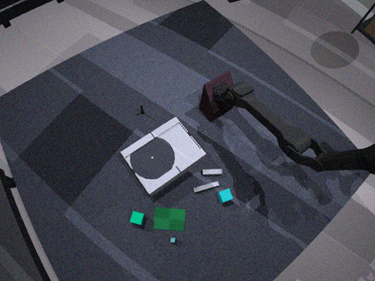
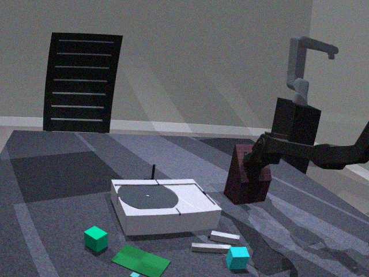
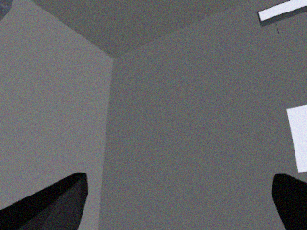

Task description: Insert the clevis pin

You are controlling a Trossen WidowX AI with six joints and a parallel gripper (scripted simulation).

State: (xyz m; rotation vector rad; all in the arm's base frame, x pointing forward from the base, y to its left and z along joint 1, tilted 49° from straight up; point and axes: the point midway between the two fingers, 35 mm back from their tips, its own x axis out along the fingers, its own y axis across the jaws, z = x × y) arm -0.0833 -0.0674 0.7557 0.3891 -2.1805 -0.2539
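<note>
Your tool (image 1: pixel 218 97) (image 2: pixel 249 162) (image 3: pixel 180 184) is wide at right of the exterior view, leaving the pin (image 1: pixel 141 109) (image 2: pixel 153 172) standing, probably for grasping.

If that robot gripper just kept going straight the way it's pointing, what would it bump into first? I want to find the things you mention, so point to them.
Probably a plain grey wall (image 3: pixel 192 110): the wrist view shows nothing nearer between the open gripper's (image 1: pixel 222 96) (image 2: pixel 252 167) (image 3: pixel 179 176) fingers, though depth is unclear.

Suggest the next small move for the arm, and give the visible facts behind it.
Probably lift the jaws slightly and ease them toward the clevis pin. It stands upright beyond the steel tray, while the disc already lies inside. The jaws are open, away from the pin, near a dark red block.
</note>
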